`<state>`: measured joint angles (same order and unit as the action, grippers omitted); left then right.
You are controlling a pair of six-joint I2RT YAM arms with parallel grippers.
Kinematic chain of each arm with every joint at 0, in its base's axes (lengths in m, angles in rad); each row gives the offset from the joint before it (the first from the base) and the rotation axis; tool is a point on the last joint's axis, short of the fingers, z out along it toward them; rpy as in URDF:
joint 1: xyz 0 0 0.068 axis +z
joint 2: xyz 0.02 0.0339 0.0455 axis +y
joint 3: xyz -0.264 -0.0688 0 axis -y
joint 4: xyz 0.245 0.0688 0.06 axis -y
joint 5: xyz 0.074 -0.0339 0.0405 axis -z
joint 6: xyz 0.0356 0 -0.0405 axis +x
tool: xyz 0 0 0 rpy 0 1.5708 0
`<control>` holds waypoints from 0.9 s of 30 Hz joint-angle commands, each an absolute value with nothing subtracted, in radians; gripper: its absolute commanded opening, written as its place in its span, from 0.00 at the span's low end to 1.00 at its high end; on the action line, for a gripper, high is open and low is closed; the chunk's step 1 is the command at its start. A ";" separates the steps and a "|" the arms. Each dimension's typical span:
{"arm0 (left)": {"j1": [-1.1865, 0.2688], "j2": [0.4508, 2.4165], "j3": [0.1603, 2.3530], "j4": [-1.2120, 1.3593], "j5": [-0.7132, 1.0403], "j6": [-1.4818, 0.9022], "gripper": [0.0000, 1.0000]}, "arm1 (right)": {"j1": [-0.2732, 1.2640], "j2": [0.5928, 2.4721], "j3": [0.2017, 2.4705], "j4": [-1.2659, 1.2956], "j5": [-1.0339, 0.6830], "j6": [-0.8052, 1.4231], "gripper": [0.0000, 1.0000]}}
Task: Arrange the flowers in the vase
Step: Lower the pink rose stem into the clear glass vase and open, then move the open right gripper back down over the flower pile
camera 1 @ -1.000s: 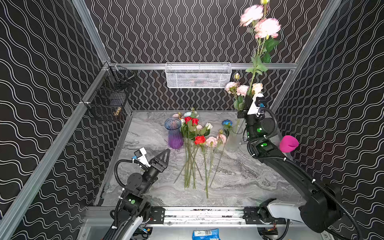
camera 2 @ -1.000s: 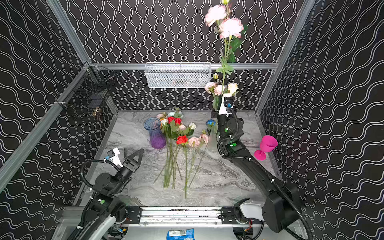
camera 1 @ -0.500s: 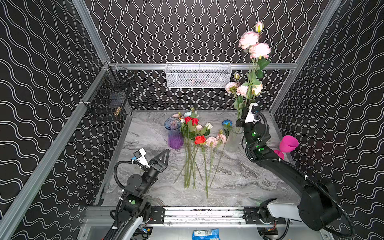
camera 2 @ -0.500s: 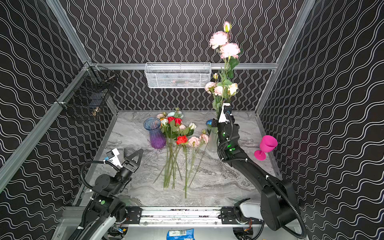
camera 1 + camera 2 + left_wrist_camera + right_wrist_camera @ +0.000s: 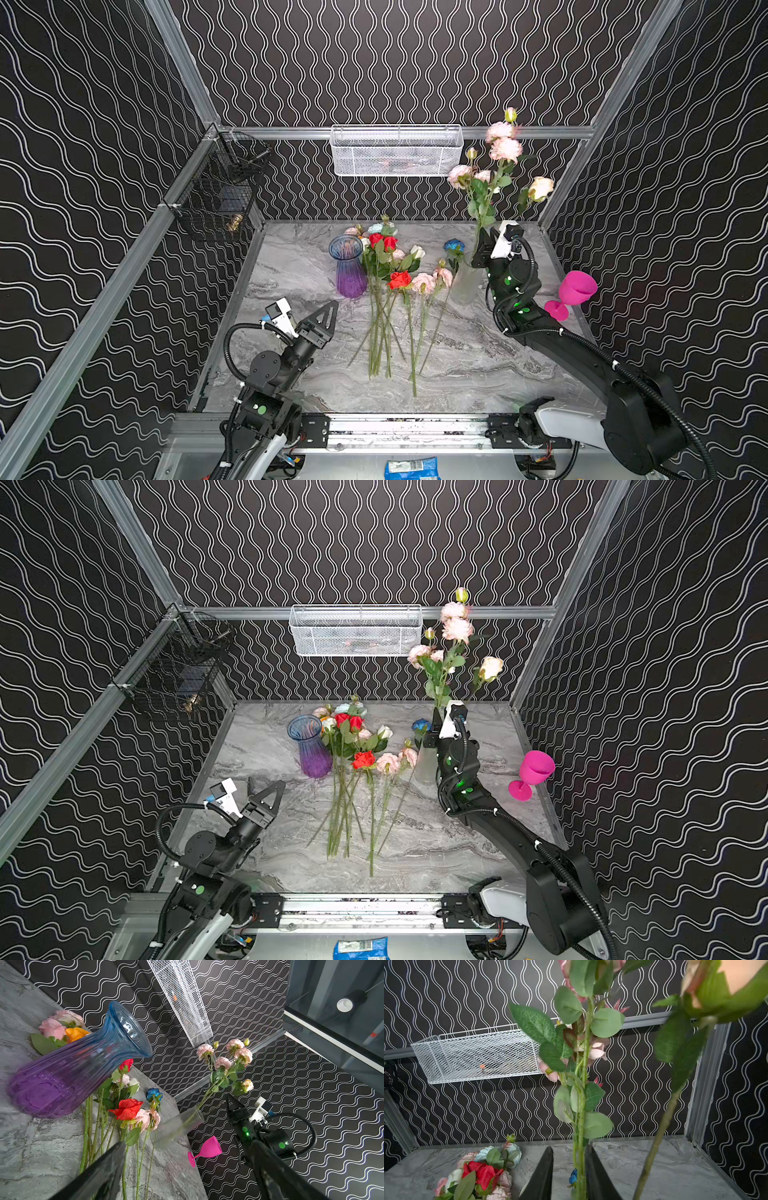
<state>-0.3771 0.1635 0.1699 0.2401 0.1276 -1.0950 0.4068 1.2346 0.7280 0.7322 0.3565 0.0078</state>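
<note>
We see a glossy, ribbed glass purple-blue vase (image 5: 79,1059) at left, a finely ribbed clear vase (image 5: 178,1126), flowers (image 5: 127,1108) with cloth-like petals, a smooth plastic pink goblet (image 5: 209,1148), a white metal-mesh basket (image 5: 397,151) and a smooth marble-look table (image 5: 478,365).

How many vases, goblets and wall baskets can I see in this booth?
Vases: 2, the purple-blue vase and the clear vase
Goblets: 1, the pink goblet
Wall baskets: 2, the white mesh basket and the black wire basket
Total: 5
</note>
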 commanded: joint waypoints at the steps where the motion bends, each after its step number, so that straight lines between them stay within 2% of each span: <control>1: -0.376 0.164 0.173 0.245 0.135 -1.086 0.97 | 0.408 1.216 0.722 0.725 0.343 0.027 0.28; 8: -0.376 0.154 0.167 0.231 0.134 -1.088 0.97 | 0.427 1.186 0.719 0.704 0.329 0.028 0.29; 18: -0.377 0.180 0.166 0.238 0.143 -1.091 0.97 | 0.503 1.121 0.767 0.613 0.349 0.010 0.34; 20: -0.376 0.188 0.174 0.232 0.147 -1.085 0.97 | 0.515 1.104 0.765 0.600 0.332 -0.001 0.37; 23: -0.377 0.207 0.192 0.202 0.152 -1.073 0.97 | 0.567 1.065 0.760 0.566 0.322 -0.032 0.42; 27: -0.376 0.260 0.233 0.099 0.166 -1.023 0.94 | 0.694 1.035 0.799 0.375 0.421 -0.013 0.42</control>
<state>-0.3771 0.2398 0.2119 0.1581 0.1429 -1.0683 0.6460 1.0470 0.7803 0.5064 0.3580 -0.0128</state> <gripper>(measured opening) 0.949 0.419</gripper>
